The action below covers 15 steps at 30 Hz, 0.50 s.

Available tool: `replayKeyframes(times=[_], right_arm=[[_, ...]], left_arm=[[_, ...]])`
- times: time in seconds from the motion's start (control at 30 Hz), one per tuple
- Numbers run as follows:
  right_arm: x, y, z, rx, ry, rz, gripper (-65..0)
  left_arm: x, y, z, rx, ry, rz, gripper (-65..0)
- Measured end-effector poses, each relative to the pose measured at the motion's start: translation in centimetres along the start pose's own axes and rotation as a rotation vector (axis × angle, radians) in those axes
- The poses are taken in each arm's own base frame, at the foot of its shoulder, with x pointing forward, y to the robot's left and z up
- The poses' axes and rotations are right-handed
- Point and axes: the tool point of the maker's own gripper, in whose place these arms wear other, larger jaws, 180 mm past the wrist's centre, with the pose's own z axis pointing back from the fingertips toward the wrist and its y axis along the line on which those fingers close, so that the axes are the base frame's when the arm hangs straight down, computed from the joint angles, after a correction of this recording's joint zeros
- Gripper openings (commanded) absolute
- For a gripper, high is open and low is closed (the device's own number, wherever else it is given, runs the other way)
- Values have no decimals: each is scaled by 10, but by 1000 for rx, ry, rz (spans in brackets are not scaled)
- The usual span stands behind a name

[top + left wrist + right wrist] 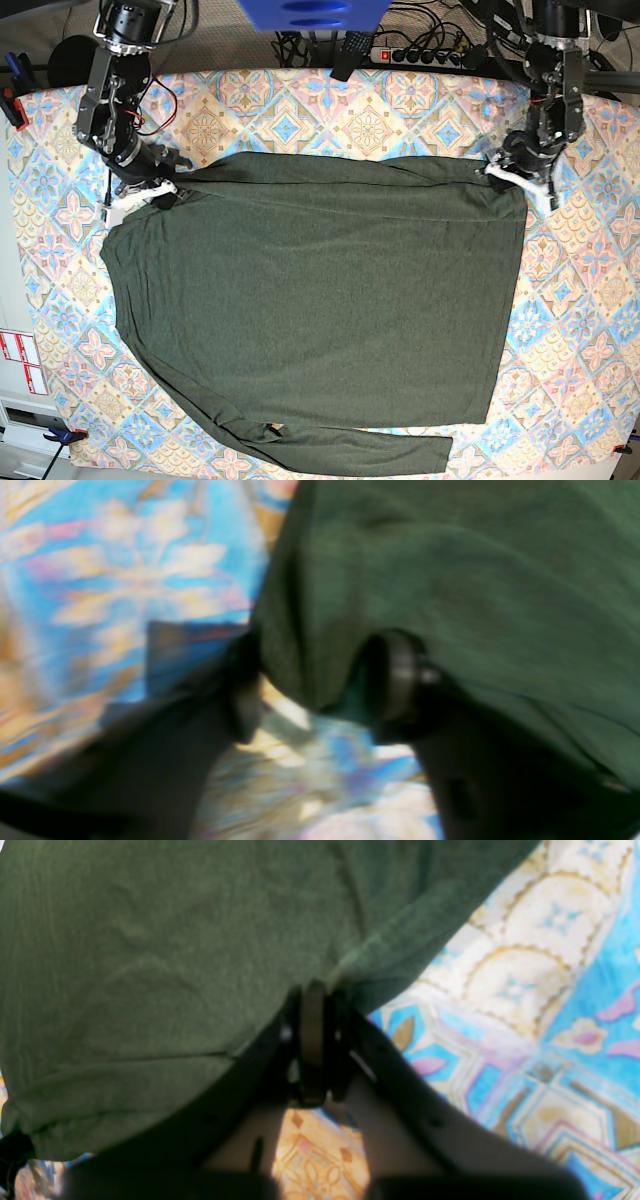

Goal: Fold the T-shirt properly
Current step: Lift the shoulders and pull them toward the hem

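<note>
The dark olive-green T-shirt (320,300) lies spread flat across the patterned table, with one long sleeve along the near edge. My right gripper (158,190) is at the shirt's far left corner. In the right wrist view it (314,1010) is shut on a pinch of the fabric (150,965). My left gripper (508,170) is at the far right corner. In the blurred left wrist view its jaws (320,685) stand apart around a hanging fold of the shirt (450,570), with a small gap at the right finger (400,680).
A colourful patterned cloth (580,330) covers the table. A power strip and cables (420,52) run along the far edge. A blue object (310,12) sits at the top. Clamps (12,105) grip the table's left edge.
</note>
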Motion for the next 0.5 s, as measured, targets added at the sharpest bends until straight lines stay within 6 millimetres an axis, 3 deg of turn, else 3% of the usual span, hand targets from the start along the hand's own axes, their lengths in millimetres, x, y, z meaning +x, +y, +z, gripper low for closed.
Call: replayKeyframes(times=[0.1, 0.3, 0.5], right_arm=[[0, -1, 0, -2, 1, 1, -650], [0, -1, 0, -1, 2, 1, -650], [-1, -1, 1, -3, 2, -2, -650]], left_arm=[[-4, -5, -1, -16, 16, 7, -650], [-7, -2, 3, -9, 22, 2, -650], [-11, 16, 31, 20, 5, -17, -650]])
